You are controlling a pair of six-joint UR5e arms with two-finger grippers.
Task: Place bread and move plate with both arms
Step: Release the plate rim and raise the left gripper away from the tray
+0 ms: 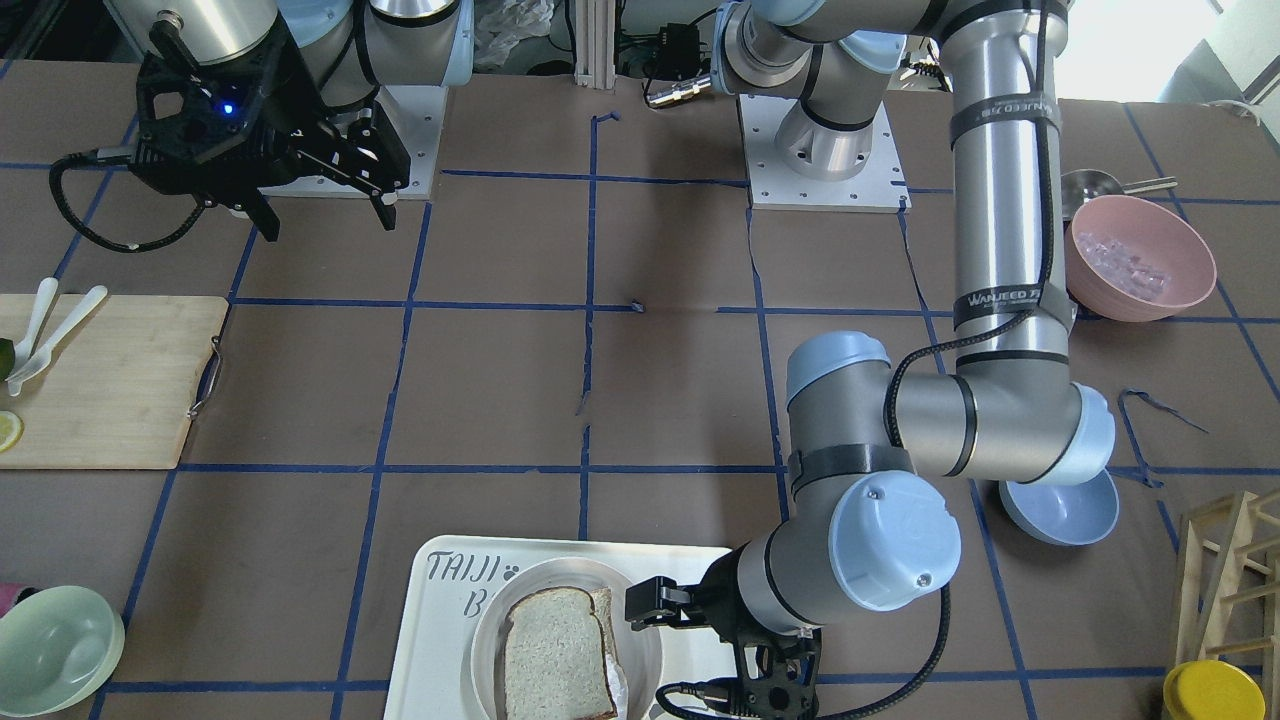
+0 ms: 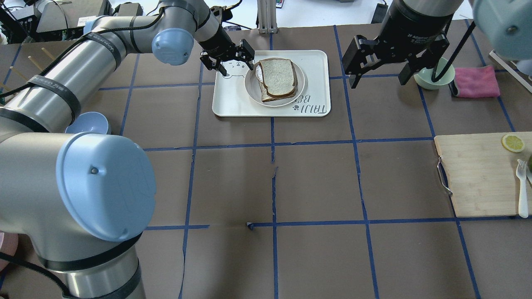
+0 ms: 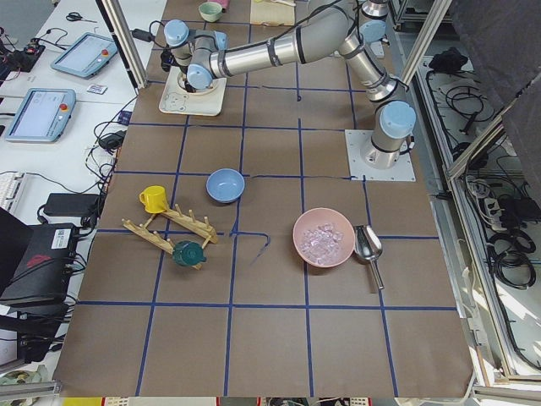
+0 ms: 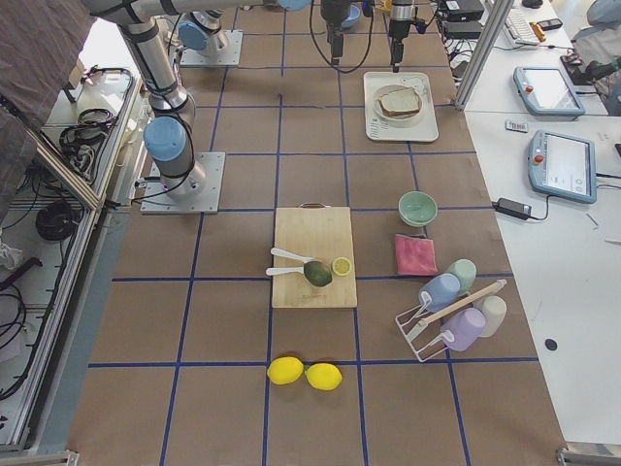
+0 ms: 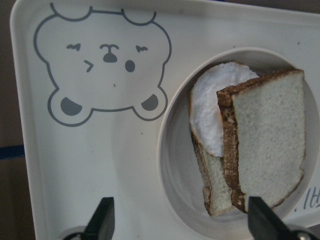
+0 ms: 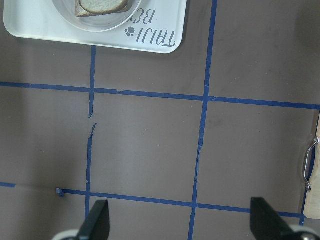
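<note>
Left arm [image 2: 62, 91] reaches across the brown desk [image 2: 316, 182] with its blue tape grid, to the far side. A blue bowl [image 2: 89, 123] sits under it.

Left tool [image 2: 233, 65]: fingers spread wide, nothing between them. It hangs over the bear-drawing end of the white TAIJI BEAR tray [image 2: 228, 99], just beside the plate. In the wrist view its 2 fingertips frame the plate's near edge.

Plate [image 2: 248, 83]: round, off-white, resting on the tray.

Bread [image 2: 277, 74]: dark-crusted slice, lying flat on the plate as the top layer. A fried egg white [image 5: 215, 110] sticks out from under it on the side towards the left tool. A 2nd slice [image 5: 215, 185] lies beneath.

Right tool [image 2: 378, 81]: fingers wide apart, empty, held high above the desk, well away from the tray, touching nothing.

Further right: a green bowl [image 2: 432, 79], a pink cloth [image 2: 476, 82], then a wooden cutting board [image 2: 478, 174] carrying a lemon slice [image 2: 512, 143] and a white fork [image 2: 521, 187].
</note>
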